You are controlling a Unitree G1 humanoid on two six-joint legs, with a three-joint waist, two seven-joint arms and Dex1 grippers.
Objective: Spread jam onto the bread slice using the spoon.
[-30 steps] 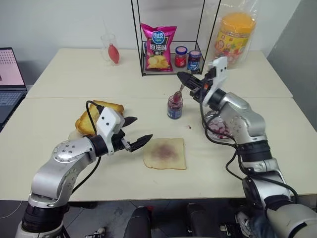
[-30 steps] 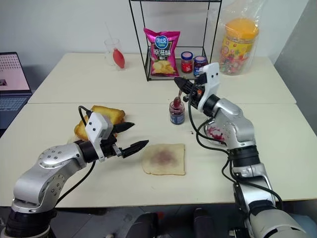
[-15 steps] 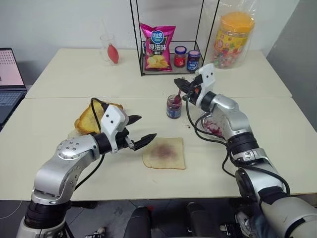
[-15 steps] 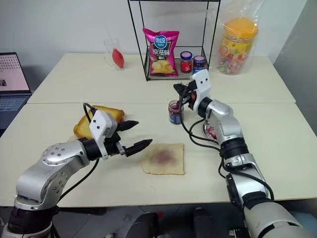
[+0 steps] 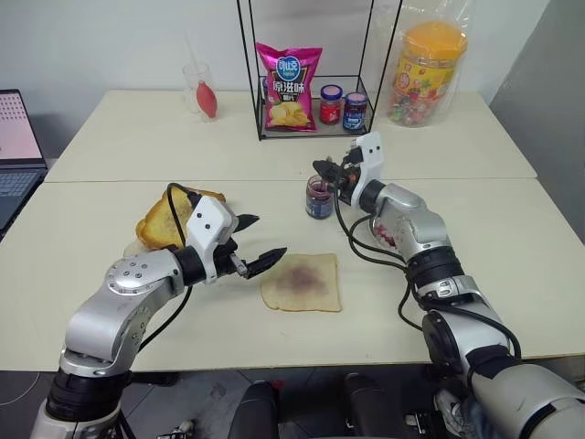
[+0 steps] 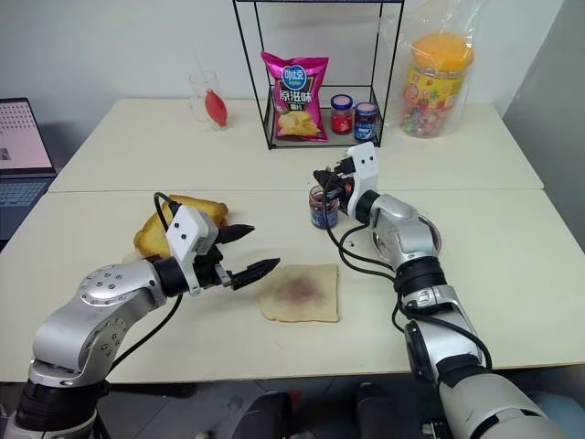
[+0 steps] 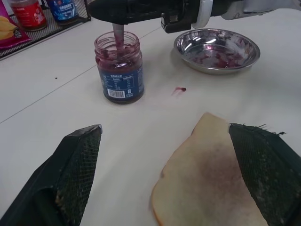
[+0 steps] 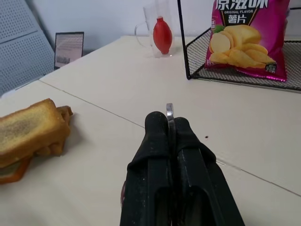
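The bread slice [image 5: 302, 282] lies flat near the table's front, with a faint purple jam smear [image 7: 221, 183] on its middle. Behind it stands an open jam jar [image 7: 119, 68]. The spoon [image 7: 117, 35] stands in that jar with its bowl down in the jam. My right gripper [image 5: 322, 170] is shut on the spoon's handle just above the jar mouth; the handle's end [image 8: 169, 112] pokes out between the fingers. My left gripper [image 5: 265, 237] hovers open just left of the bread, holding nothing.
A metal dish [image 7: 216, 49] smeared with jam sits right of the jar, with a jam drop [image 7: 179, 89] on the table between them. Toasted slices [image 5: 169, 218] are stacked at the left. A wire rack [image 5: 292, 78] with chips and two jars stands behind.
My right gripper has come down and slightly left with the spoon, lowering it deeper into the jar. The left gripper has stayed open beside the bread.
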